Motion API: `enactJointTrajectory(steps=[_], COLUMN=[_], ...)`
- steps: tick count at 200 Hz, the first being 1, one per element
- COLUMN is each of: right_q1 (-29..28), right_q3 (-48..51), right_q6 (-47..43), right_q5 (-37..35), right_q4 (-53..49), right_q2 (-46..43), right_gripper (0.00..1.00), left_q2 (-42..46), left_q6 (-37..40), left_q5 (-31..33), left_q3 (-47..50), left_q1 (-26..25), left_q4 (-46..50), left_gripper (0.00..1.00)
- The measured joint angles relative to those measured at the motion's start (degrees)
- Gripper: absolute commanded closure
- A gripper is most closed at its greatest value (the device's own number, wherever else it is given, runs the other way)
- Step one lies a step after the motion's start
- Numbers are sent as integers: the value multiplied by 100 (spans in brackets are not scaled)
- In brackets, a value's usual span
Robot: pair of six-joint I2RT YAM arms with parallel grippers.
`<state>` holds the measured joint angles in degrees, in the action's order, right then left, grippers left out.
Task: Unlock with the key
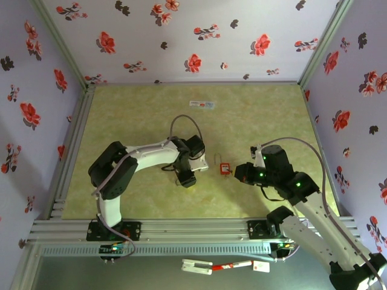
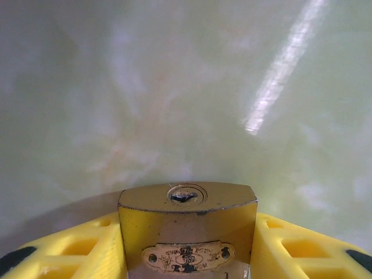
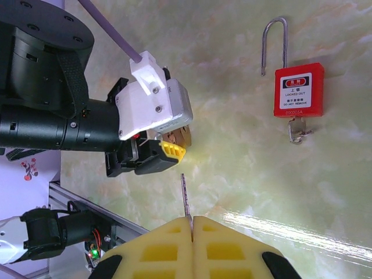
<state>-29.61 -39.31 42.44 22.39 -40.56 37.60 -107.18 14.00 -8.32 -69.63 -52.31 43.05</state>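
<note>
Inside walls [image 1: 199, 36] papered with red flowers, the left gripper [image 1: 185, 177] clamps a brass padlock [image 2: 187, 232], keyhole showing, just above the glossy, pale green marbled table [image 1: 260, 121]. The right gripper [image 3: 192, 232], jaws closed on a thin key [image 3: 184, 195], points toward it. A red padlock [image 3: 298, 90] lies flat between the arms.
</note>
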Motion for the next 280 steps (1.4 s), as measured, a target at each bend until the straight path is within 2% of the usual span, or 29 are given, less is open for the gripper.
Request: enactJointTrajectory(steps=[17, 66, 128, 171, 194, 255, 280], right_q1=[0, 0, 0, 0, 0, 0, 0], right_q3=[0, 0, 2, 4, 4, 9, 24], right_q6=[0, 0, 4, 17, 20, 22, 24], right_q5=[0, 0, 0, 2, 2, 2, 2], right_q4=[2, 2, 20, 39, 37, 37, 39], right_q2=[-2, -2, -7, -15, -55, -98, -157], right_gripper=[100, 100, 100, 100, 100, 100, 100], left_q2=[85, 236, 616, 616, 616, 619, 632], left_q6=[-52, -313, -601, -778, -866, -1213, -1419], left_q5=[-350, -841, -1333, -1344, -1274, -1211, -1078], left_q3=[109, 330, 531, 531, 531, 529, 529], left_q1=[11, 81, 190, 350, 354, 380, 402], left_q4=[11, 28, -168, -203, -212, -249, -227], left_gripper=[66, 70, 52, 49, 40, 32, 33])
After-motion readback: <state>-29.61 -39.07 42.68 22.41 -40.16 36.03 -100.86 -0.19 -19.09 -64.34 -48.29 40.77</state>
